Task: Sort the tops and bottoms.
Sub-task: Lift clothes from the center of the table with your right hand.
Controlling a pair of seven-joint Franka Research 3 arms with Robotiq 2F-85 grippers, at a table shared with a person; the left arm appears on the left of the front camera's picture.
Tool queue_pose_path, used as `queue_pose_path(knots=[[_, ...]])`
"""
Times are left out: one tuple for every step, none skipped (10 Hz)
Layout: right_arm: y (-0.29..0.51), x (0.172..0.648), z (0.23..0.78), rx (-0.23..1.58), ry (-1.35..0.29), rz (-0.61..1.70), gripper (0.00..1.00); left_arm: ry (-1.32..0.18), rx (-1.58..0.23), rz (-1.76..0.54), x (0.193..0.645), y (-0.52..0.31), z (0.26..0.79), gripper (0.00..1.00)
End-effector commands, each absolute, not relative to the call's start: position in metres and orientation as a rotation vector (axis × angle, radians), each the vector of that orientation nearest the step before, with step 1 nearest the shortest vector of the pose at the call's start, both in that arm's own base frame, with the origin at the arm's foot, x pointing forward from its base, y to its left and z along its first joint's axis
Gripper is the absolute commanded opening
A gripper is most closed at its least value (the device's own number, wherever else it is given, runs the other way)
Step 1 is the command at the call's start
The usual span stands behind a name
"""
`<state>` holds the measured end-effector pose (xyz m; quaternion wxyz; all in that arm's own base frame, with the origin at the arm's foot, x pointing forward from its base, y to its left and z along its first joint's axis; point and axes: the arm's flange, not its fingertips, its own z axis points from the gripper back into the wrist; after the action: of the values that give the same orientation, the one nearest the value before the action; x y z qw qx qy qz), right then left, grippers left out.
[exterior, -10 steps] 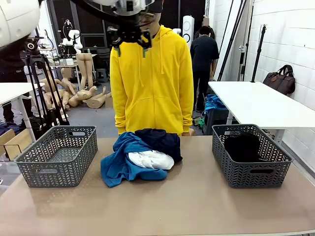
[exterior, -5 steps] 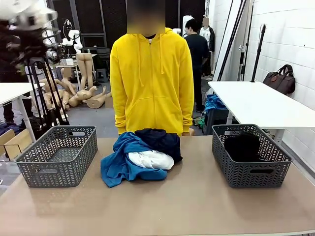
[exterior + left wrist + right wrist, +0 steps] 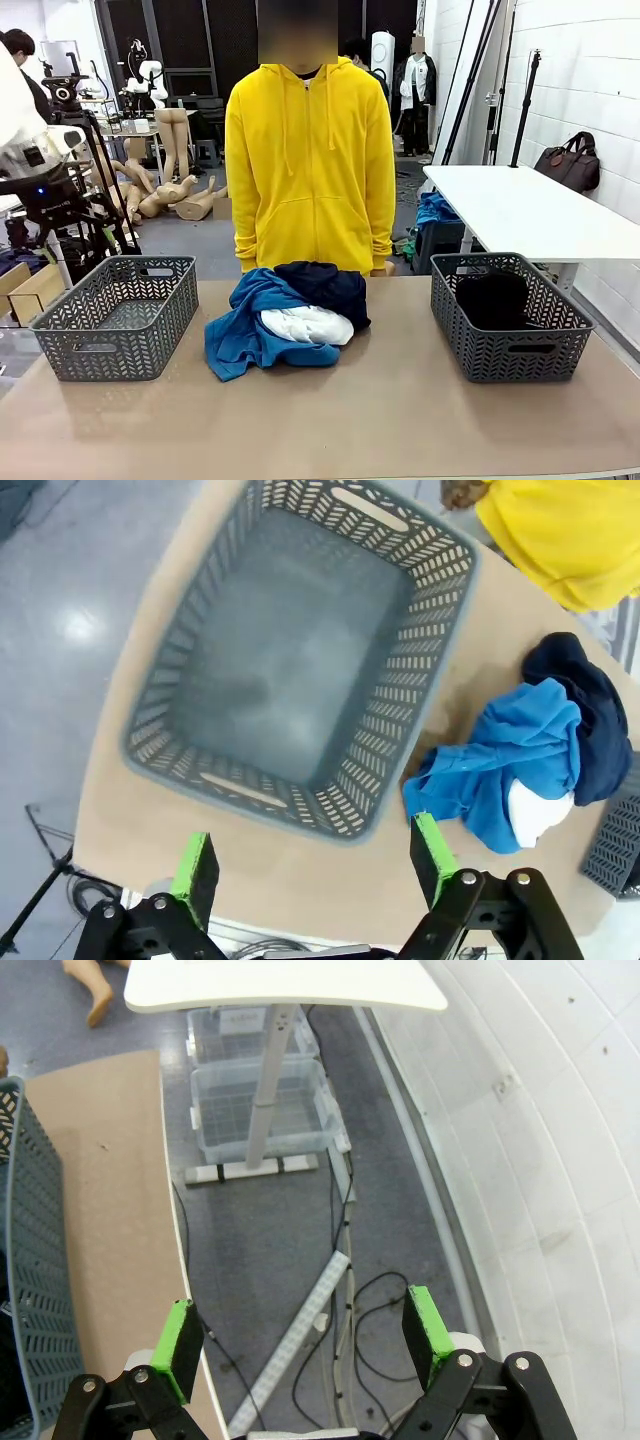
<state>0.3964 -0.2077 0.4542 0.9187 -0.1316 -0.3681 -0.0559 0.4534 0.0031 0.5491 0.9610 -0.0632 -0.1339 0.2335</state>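
Brown worktop (image 3: 400,420) carries a heap at its middle: the bright blue garment (image 3: 240,340) lies lowest, the white garment (image 3: 308,324) on it, and the dark navy garment (image 3: 328,285) at the far side. The black garment (image 3: 495,298) lies in the right basket (image 3: 520,355). A person in a yellow hoodie (image 3: 310,170) stands behind the heap. The left tool (image 3: 310,838) hangs over the left basket (image 3: 390,750), spread wide and holding nothing. The right tool (image 3: 300,1320) is likewise wide apart and bare, over the floor past the worktop's edge.
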Motion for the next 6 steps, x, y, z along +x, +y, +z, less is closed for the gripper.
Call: queue_pose_path(knots=[[-0.208,0.396,0.454,-0.271,-0.757,-0.115,1.00,-0.332,-0.167,0.408,0.467,0.000,0.576,1.00],[-0.194,0.407,0.467,-0.277,-0.751,-0.075,1.00,-0.271,-0.128,0.473,0.453,0.003,0.549,1.00],[-0.169,0.419,0.490,-0.262,-0.795,0.001,1.00,-0.271,-0.128,0.473,0.453,0.003,0.549,1.00],[-0.141,0.428,0.513,-0.253,-0.833,0.075,1.00,-0.271,-0.128,0.473,0.453,0.003,0.549,1.00],[-0.108,0.439,0.534,-0.211,-0.860,0.153,1.00,-0.271,-0.128,0.473,0.453,0.003,0.549,1.00],[-0.072,0.448,0.554,-0.169,-0.889,0.213,1.00,-0.271,-0.128,0.473,0.453,0.003,0.549,1.00]])
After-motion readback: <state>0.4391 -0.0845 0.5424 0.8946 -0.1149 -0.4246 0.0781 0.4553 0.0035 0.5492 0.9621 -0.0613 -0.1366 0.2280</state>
